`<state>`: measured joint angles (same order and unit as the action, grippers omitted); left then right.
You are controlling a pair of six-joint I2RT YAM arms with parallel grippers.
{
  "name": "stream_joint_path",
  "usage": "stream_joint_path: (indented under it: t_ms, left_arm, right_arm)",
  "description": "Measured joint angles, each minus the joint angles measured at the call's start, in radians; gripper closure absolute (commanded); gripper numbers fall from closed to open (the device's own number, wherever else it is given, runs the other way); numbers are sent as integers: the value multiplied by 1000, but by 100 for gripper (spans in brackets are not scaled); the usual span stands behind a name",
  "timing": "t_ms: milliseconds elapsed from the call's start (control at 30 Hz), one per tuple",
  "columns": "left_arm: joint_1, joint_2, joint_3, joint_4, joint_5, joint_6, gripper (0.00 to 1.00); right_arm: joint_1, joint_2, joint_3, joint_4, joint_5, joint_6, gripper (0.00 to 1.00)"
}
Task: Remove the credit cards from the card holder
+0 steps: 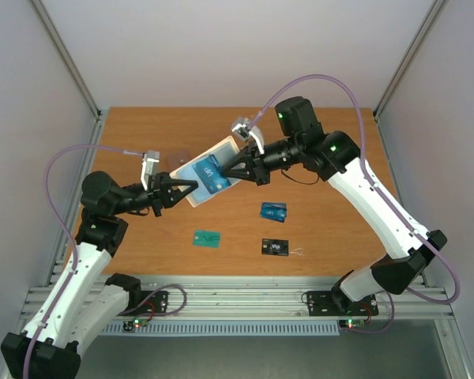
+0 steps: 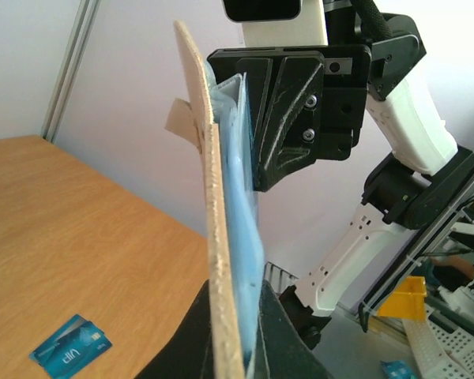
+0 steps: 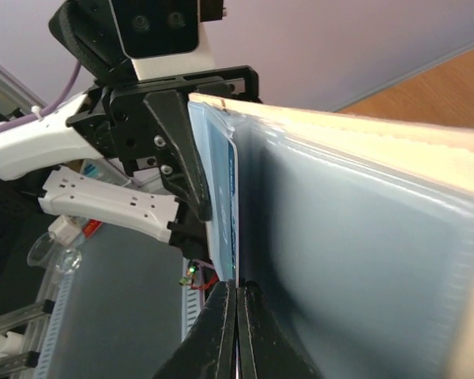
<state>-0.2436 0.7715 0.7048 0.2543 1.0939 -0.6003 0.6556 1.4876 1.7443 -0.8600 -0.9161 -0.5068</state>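
**Item 1: card holder**. Pale blue bifold with a beige rim, held clear above the table and spanning the 2 claws. Likely light and floppy, with slick clear pockets. Best held by the stiffer rim.

**Item 2: dark blue card**. Lodged in the holder's pocket with 1 edge exposed. Thin, stiff and slippery, so pinch that edge squarely and draw it along the pocket's line.

**Item 3: left gripper**. Clamped tight on the holder's near end.

**Item 4: right gripper**. Fingers pressed together, apparently on the card's edge alone, though the pocket film may be caught too.

**Item 5: 4 loose cards lying flat on the table.** 2 overlapping blue cards, teal card, black card.
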Motion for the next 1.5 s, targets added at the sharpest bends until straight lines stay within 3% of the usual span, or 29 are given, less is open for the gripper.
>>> stream_joint_path:
  t_ms: [233, 467, 600, 767, 967, 1500]
  left_arm:
    - [4, 0, 23, -161, -67, 66, 100]
    - [44, -24, 28, -433, -289, 192, 100]
    - [61, -38, 5, -558, -481, 245, 100]
    - [74, -40, -33, -682, -651, 302, 100]
    - [76, -62, -71, -708, -694, 321, 100]
    - [77, -88, -85, -716, -703, 348, 100]
  right_arm:
    - [-124, -20, 2, -82, 5, -44, 99]
    - [-307, -16, 10, -220, 79, -184, 99]
    - [-283, 85, 90, -398, 212, -358, 99]
    - [-208, 166, -27, -550, 465, -634, 99]
    - [-206, 346, -92, -621, 639, -821, 99]
    - [-211, 655, -47, -558, 679, -966, 98]
